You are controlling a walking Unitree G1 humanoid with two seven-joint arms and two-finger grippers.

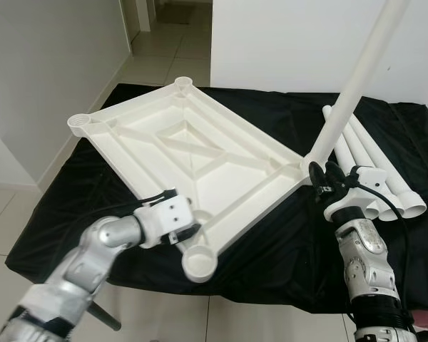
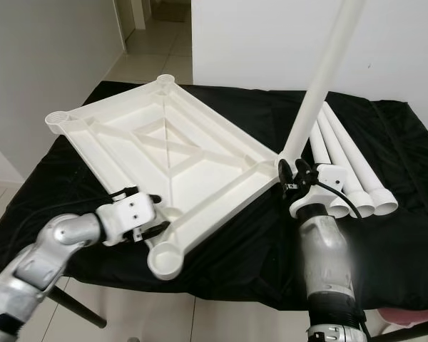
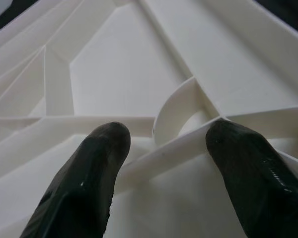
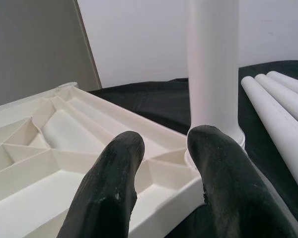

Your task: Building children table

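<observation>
Tabletop, white and ribbed side up, lies on the black cloth. Your left gripper is parted, both fingers over the ribs near the tabletop's near corner socket. Your right gripper sits narrowly open at the tabletop's right corner, just before the leg standing there. Beyond that corner lie three spare legs

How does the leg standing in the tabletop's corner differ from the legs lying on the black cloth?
The fitted leg stands nearly upright in a corner socket of the upturned tabletop; the spare legs lie flat on the cloth, side by side. The right tool is at the fitted leg's base; the spares lie untouched. All are plain white tubes.
</observation>
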